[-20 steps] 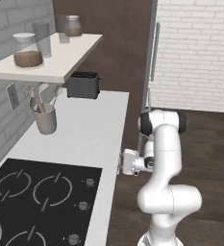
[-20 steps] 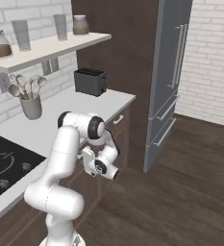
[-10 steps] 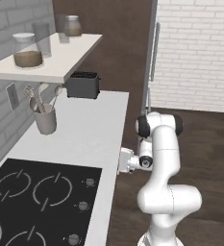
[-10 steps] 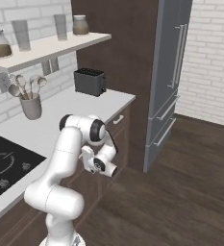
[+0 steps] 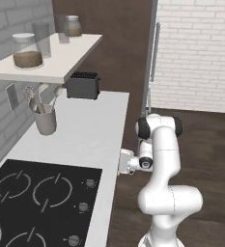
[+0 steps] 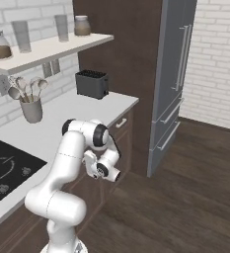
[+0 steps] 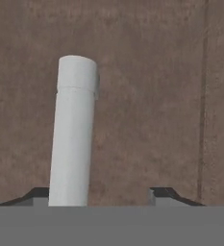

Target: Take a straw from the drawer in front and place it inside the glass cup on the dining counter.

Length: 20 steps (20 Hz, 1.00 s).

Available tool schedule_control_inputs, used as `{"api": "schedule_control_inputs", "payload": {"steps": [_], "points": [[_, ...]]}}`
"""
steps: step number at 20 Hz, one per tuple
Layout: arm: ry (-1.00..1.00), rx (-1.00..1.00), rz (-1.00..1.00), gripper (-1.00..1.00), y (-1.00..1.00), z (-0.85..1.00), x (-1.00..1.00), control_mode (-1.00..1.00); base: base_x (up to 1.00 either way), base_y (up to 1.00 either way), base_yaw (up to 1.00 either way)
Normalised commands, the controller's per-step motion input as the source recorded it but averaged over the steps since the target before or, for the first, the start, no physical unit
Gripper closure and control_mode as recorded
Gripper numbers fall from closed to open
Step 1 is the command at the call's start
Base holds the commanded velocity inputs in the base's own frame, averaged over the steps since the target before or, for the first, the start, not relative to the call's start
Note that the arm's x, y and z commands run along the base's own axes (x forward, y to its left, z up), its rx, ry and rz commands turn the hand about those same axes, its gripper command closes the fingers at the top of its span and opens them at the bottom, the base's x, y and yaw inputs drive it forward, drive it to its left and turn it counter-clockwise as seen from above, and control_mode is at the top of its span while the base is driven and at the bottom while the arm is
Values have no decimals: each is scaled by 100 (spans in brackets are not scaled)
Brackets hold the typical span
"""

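Drawer (image 7: 147, 110) handle (image 7: 74, 134) near-upright, slightly tilted

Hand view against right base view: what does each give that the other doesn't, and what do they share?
Hand view: a close look at a pale cylindrical handle on the brown drawer front, standing between the two dark fingers, which are apart. Right base view: the folded arm, the toaster, utensil pot, hob and grey fridge. Shared: the brown cabinetry the hand faces.
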Motion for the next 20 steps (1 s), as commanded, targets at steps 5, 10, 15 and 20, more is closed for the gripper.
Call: {"api": "schedule_control_inputs", "payload": {"steps": [5,10,15,20], "points": [[0,-2,0,100,-6,0,-1,-100,0,0,0],[0,0,0,100,-58,0,-18,-100,0,0,0],[0,0,0,100,-89,0,-31,-100,0,0,0],[0,0,0,100,-100,0,-43,-100,0,0,0]]}}
